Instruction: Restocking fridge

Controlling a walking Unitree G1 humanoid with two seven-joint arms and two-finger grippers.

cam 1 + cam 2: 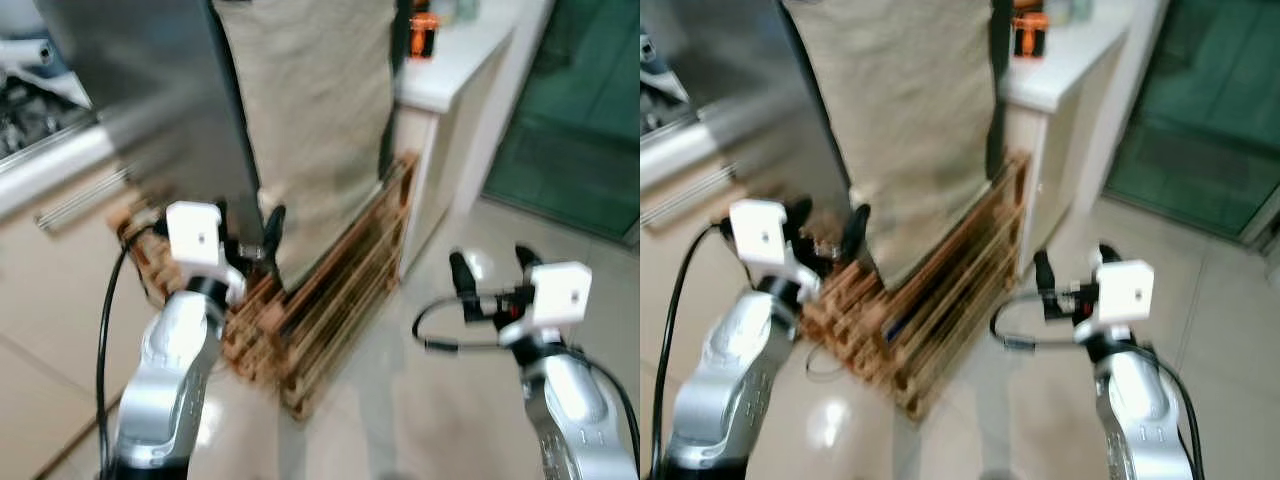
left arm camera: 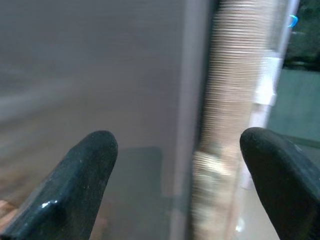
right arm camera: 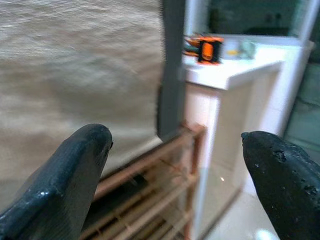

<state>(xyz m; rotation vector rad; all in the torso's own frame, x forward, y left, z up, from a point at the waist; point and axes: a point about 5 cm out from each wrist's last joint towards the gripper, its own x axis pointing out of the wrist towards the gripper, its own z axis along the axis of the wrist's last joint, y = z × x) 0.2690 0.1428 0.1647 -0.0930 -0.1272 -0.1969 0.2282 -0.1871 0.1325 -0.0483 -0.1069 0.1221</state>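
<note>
Both hands were raised and empty, fingers spread wide: the left hand (image 1: pixel 250 232) was near the fridge's (image 1: pixel 150 90) lower edge, the right hand (image 1: pixel 492 268) over bare floor. The fridge stood on a wooden pallet (image 1: pixel 330 290), draped in beige cloth (image 1: pixel 310 110). To do this well, the left should probably find the door edge before pulling; the views were blurred.

I see all views blurred. The fridge (image 1: pixel 140 90) is cut at 12 o'clock; the orange object (image 3: pixel 209 50) on the surface (image 3: pixel 235 67) is too blurred to identify.
</note>
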